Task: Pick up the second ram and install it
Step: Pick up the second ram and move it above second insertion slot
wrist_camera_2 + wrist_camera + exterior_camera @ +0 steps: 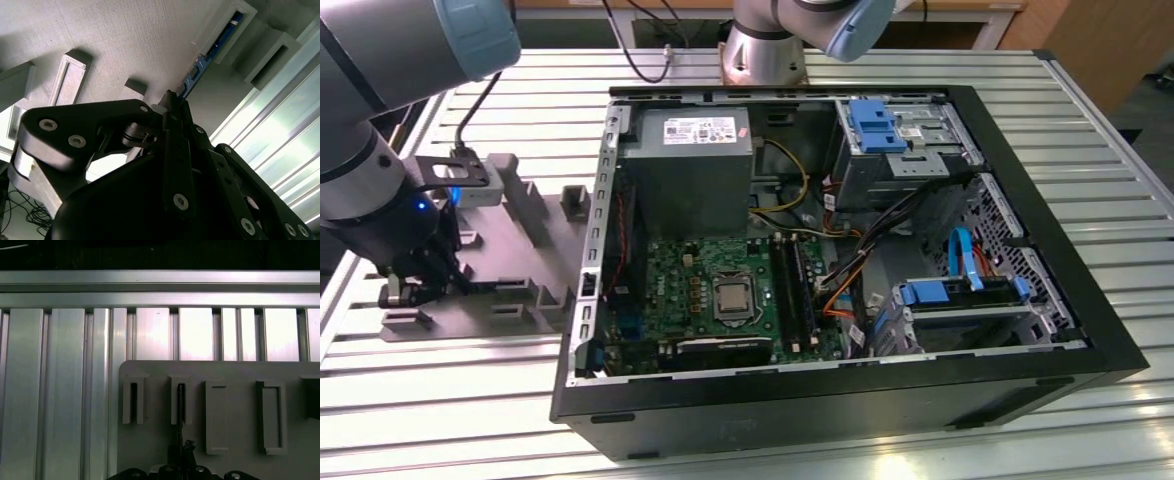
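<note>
Grey plastic fixture (507, 265) lies on the slatted metal surface (440, 400), just beside the open computer case (854, 405). In the second wrist view the jaws are pinched narrow on the second ram (200, 68), which stands on edge in a fixture slot.

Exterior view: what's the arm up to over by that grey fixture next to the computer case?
The arm's pincer is down at the grey fixture plate beside the open computer case. In the second wrist view its tips look closed on the second ram, a thin strip whose far end sits in a fixture slot. It is not in the motherboard.
</note>
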Motion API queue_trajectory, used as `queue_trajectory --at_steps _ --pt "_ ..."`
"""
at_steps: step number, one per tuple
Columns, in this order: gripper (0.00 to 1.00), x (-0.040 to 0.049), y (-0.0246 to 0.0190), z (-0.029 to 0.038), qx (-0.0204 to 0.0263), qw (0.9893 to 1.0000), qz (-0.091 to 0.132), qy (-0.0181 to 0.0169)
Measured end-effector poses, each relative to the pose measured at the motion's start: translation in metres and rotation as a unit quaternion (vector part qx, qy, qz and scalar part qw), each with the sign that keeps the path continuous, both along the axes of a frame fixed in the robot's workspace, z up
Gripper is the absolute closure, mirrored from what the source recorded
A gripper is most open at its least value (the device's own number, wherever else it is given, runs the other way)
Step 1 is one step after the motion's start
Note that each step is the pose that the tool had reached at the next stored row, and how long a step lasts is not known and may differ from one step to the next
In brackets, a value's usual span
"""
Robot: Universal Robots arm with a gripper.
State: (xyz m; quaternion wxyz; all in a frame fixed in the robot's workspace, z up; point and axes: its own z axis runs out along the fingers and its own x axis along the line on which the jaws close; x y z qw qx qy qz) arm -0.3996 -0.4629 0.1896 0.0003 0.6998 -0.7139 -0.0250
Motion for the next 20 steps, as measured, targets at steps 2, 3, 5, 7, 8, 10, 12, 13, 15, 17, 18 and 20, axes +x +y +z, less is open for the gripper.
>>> queue_trajectory --at_steps 2,3,5,7,8,10,12,13,15,17,18,20 --pt "0.86 0.0000 0.0000 0.0001 0.0001 1.0000 0.000 -0.0001" --pt "0.86 0.0001 0.0000 0.0006 0.0001 1.0000 0.000 -0.0001" --pt "0.86 0.0000 0.0000 0.0034 0.0000 1.0000 0.000 0.0000" --pt "0.86 0.0000 0.0000 0.0073 0.0000 1.0000 0.000 0.0000" --pt "0.86 0.0000 0.0000 0.0099 0.0000 1.0000 0.000 0.0000" --pt "0.86 0.0000 0.0000 0.0163 0.0000 1.0000 0.000 0.0000" --pt "0.86 0.0000 0.0000 0.0232 0.0000 1.0000 0.000 0.0000" --pt "0.86 0.0000 0.0000 0.0267 0.0001 1.0000 0.000 -0.0001" --pt "0.86 0.0000 0.0000 0.0333 -0.0001 1.0000 0.000 0.0000" --pt "0.86 0.0000 0.0000 0.0379 0.0000 1.0000 0.000 -0.0001" --pt "0.86 0.0000 0.0000 0.0397 0.0000 1.0000 0.000 0.0000" --pt "0.86 0.0001 0.0000 0.0405 0.0001 1.0000 0.000 -0.0001"
